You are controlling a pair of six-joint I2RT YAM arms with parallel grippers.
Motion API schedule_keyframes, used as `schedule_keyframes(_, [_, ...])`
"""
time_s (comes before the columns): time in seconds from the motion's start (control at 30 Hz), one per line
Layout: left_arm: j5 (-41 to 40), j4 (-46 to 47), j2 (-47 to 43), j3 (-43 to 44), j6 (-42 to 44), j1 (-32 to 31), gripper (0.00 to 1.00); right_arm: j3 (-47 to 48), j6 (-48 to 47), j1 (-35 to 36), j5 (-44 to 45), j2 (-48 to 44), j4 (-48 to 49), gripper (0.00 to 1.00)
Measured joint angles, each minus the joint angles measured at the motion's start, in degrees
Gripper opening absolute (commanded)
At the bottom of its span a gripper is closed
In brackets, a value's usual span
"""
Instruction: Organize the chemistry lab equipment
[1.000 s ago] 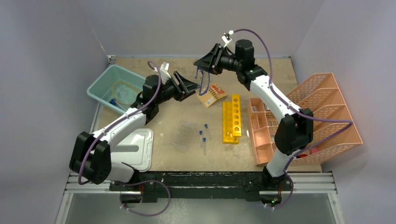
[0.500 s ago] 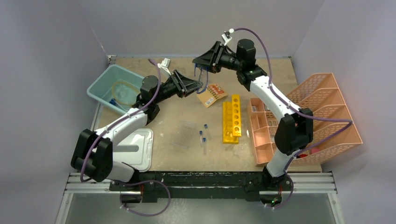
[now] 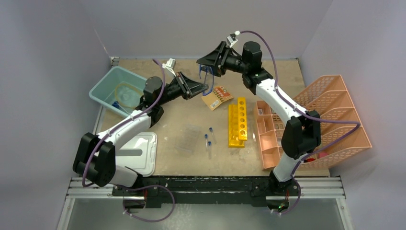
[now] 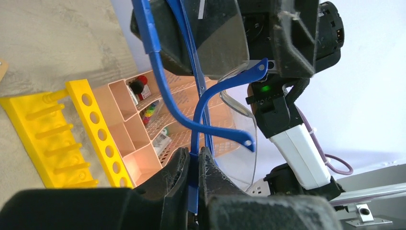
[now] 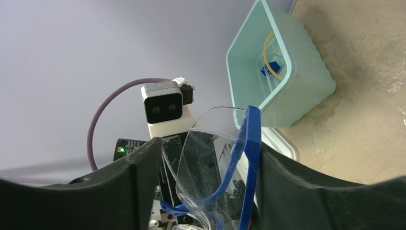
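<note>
Pale grey walls close in a brown wooden bench (image 3: 268, 72), and above its far middle a pair of clear safety glasses (image 4: 225, 52) with blue temples hangs in the air between the two arms. The left gripper (image 4: 193, 167) has its fingers pressed together on one thin blue temple, seen edge-on in the left wrist view. The right gripper (image 5: 206, 182) is letting go of the glasses on the far side: its fingers stand wider, with the lens and a blue temple still between them.

Below the glasses, on the bench, lies an orange bag (image 3: 218, 97). Just beside it, toward the right edge, one yellow rack lies with its round holes showing. Three small blue-capped tubes (image 3: 208, 136) lie loose near the middle of the bench, between the yellow rack and a clear tube rack (image 3: 187, 139).

A salmon-pink mesh organiser (image 3: 311, 124) runs along the right edge. A teal tub (image 3: 117, 91) sits by the left edge toward the far-left corner, with a yellow loop and something blue inside. A white lid (image 3: 141, 153) lies at the near-left corner.
</note>
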Motion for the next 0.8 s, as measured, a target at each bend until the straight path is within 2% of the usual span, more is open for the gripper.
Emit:
schedule_keyframes(0.13, [-0.07, -3.58, 0.00, 1.95, 0.79, 0.11, 0.00, -0.11, -0.59, -0.42, 0.55, 0.00, -0.22, 0.82])
schedule_keyframes(0.3, [-0.90, -9.86, 0.00, 4.37, 3.37, 0.94, 0.00, -0.22, -1.20, -1.99, 2.47, 0.00, -2.23, 0.89])
schedule_keyframes(0.43, [-2.05, -15.43, -0.35, 4.83, 5.49, 3.76, 0.00, -0.33, -1.86, -3.91, 5.07, -0.04, -4.98, 0.90])
schedule_keyframes(0.6, [-4.90, -25.35, -1.84, 5.66, 9.79, 10.64, 0.00, -1.62, -3.63, -5.95, 9.18, -0.81, -9.75, 0.89])
schedule_keyframes(0.8, [-16.90, -43.56, -2.71, 12.02, 20.11, 17.79, 0.00, -4.22, -7.98, -6.71, 12.48, -2.29, -15.19, 0.87])
